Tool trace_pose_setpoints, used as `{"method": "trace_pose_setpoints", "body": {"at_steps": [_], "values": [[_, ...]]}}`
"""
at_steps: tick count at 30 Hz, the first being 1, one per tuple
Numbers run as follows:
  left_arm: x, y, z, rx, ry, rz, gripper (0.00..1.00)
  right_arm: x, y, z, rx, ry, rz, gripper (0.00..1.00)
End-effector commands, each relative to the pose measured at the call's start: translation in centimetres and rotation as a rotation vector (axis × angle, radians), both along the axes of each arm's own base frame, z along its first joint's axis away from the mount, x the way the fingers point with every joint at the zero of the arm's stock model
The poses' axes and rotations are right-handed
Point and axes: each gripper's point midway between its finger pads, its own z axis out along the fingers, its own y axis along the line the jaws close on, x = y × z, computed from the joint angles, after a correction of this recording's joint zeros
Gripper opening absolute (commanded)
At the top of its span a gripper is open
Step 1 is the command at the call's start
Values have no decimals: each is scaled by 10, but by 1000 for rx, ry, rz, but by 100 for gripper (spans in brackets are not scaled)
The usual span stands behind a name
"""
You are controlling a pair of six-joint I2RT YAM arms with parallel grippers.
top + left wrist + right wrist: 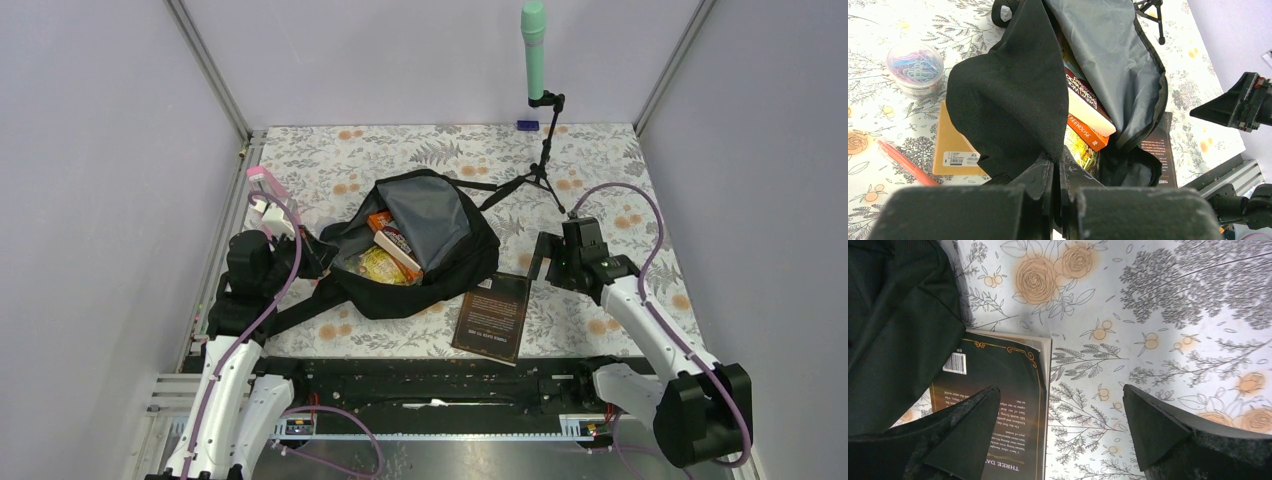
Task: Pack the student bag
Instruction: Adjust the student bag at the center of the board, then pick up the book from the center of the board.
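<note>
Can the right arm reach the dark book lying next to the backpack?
Probably yes. The right gripper hangs just above the book with its fingers open, one over the cover, the other over the table. Nothing sits between them and the book. Only the student bag hides one corner.

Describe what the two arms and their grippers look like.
Both the left arm and the right arm have white link shells with black joint housings, and a pinkish-purple cable loops along each. The left gripper and right gripper have matte black, wedge-shaped fingers with scuffed, speckled surfaces.
</note>
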Motion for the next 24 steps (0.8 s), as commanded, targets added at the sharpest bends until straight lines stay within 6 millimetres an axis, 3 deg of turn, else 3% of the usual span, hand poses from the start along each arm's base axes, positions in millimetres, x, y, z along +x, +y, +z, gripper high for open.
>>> {"method": "trace_pose_setpoints", "body": {"at_steps": [1, 7, 16, 24], "values": [[10, -3, 55, -22, -216, -17, 0, 9, 17, -7, 110, 11, 42, 97], [10, -2, 55, -18, -215, -12, 0, 25, 39, -24, 186, 76, 103, 83], [11, -3, 54, -18, -211, -16, 0, 36, 54, -29, 238, 62, 168, 63], [11, -4, 53, -20, -207, -19, 0, 35, 53, -41, 225, 99, 187, 58]]}}
